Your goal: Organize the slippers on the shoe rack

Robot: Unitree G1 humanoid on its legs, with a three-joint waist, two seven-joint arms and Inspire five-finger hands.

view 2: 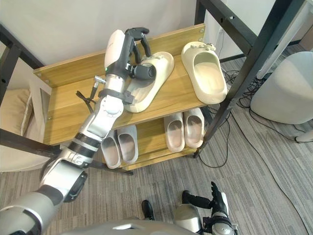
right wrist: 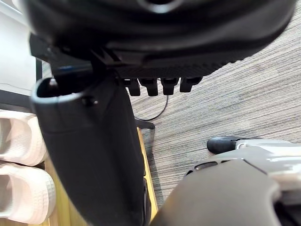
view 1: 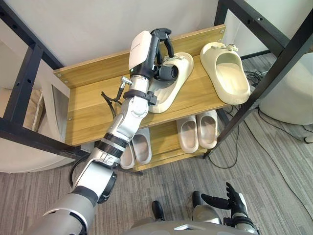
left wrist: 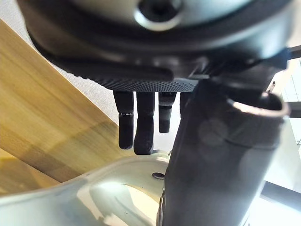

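- The left robot hand point(view 1: 157, 49) reaches over the top shelf point(view 1: 93, 107) of the shoe rack point(view 1: 29, 73).
- Its fingers point(view 1: 165, 38) hook down over the far end of the left cream slipper point(view 1: 178, 73), and its thumb point(left wrist: 221, 165) is in its foot opening, so the robot hand is closed around that slipper.
- This slipper lies flat on the top shelf, angled across the boards.
- The right cream slipper point(view 1: 230, 73) lies near it on the same shelf, apart from it, with its opening facing up.
- On the lower shelf point(view 1: 161, 137) sit a pale pair point(view 1: 198, 129) and a grey pair point(view 1: 139, 147), each side by side.
- The right robot hand point(view 1: 234, 200) hangs low over the floor point(view 1: 274, 161), its fingers loosely spread and holding nothing.
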